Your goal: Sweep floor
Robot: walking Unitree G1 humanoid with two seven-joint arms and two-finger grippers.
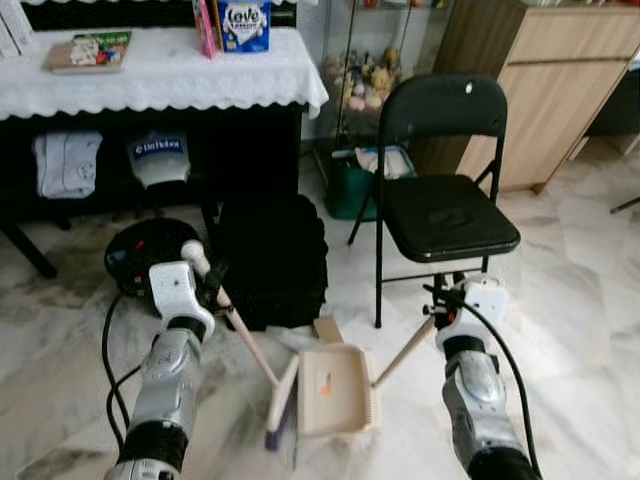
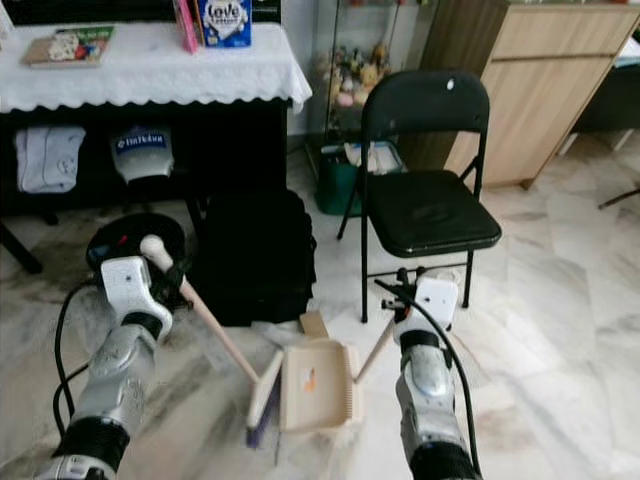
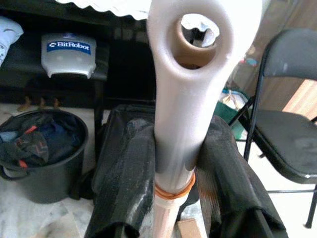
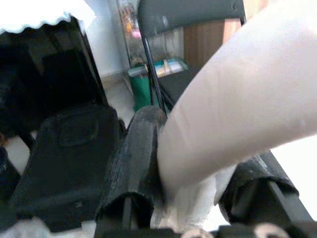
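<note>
- The left gripper is clamped on the broom just under its looped white handle end; in the left wrist view both black fingers press against the handle from either side, above an orange band.
- The broom handle slants down from that grip to its head, which lies on the marble floor touching the left edge of the dustpan.
- The right gripper is closed on the pale dustpan handle; the right wrist view shows the handle squeezed between its two fingers, something the head cameras leave too small to tell.
- The beige dustpan lies flat on the floor between the two arms, in front of a black backpack, with a small brown scrap at its far edge.
- A black folding chair stands just beyond the right gripper, near a wooden cabinet.
- The head views take in a table with a white lace cloth, a blue box at its right end and a book towards its left end.
- The left wrist view makes plain that the black bucket beside the backpack holds crumpled cloth, and lets a "BitRobot" label be read on the white object under the table.
- A green bin stands behind the chair.
</note>
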